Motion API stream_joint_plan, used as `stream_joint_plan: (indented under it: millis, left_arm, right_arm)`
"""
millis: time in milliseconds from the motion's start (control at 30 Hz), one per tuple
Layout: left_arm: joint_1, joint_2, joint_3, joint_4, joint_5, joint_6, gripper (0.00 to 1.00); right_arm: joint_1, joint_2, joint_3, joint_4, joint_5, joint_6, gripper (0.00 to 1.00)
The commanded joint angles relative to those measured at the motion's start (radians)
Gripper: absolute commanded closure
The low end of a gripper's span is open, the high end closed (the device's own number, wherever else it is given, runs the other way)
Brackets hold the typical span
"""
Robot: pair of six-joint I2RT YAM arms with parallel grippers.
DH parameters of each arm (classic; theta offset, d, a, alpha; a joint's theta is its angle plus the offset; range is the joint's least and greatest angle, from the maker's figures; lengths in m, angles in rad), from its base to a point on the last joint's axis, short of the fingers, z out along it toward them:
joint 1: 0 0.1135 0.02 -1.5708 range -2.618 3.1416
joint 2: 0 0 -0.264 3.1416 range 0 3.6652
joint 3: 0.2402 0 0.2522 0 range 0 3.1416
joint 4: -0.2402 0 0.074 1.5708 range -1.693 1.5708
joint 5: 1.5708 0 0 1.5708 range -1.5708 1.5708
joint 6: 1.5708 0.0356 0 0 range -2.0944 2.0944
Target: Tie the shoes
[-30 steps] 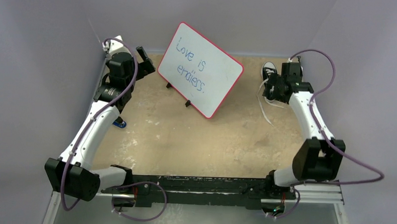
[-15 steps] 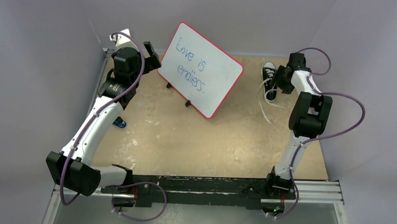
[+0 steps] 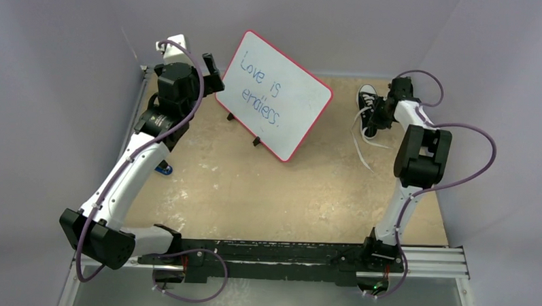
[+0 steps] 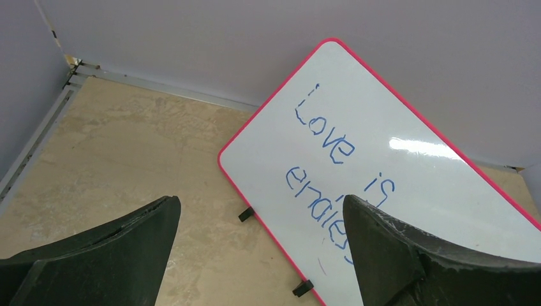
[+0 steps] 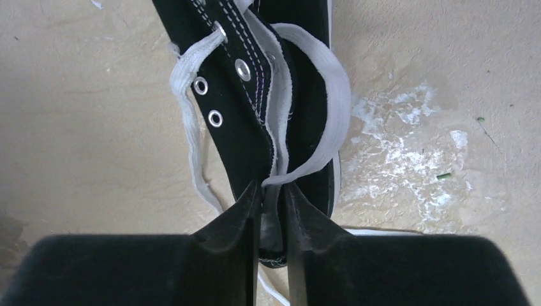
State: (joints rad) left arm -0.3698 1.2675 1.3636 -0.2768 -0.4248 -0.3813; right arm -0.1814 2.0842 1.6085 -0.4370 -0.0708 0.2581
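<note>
Tan tabletop [image 3: 253,186] runs between grey walls, with a red-framed whiteboard [image 3: 274,95] propped at the far middle and the black sneaker [image 3: 367,96] at the far right, white laces [image 3: 359,139] trailing toward the near side. My right gripper [image 5: 271,203] sits on that sneaker, its 2 fingers nearly together, closing on the white lace over the shoe's opening. My left gripper [image 4: 260,203] hangs at the far left facing the whiteboard, spread wide, holding nothing.
</note>
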Motion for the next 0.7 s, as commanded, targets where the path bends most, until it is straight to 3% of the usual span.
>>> stream_joint_plan:
  millis: [0,200,300,500,667]
  left_arm:
    - [-0.001,-0.026,0.025,0.030,-0.009,-0.009,0.01]
    - [-0.001,-0.025,0.035,-0.008,0.002,-0.072,0.01]
    - [0.000,-0.004,0.081,-0.104,0.016,-0.126,0.01]
    - [0.000,0.011,0.111,-0.288,0.136,-0.227,0.03]
    - [0.000,-0.044,0.035,-0.338,0.255,-0.306,0.04]
  right_arm:
    - [0.004,-0.082,-0.089,-0.073,-0.038,-0.020,0.85]
    - [0.005,-0.260,-0.318,-0.060,-0.129,0.030,0.95]
    - [0.012,-0.338,-0.427,-0.082,-0.180,0.042,1.00]
    - [0.090,-0.596,-0.691,-0.083,-0.240,0.096,1.00]
    - [0.231,-0.791,-0.875,-0.098,-0.248,0.211,1.00]
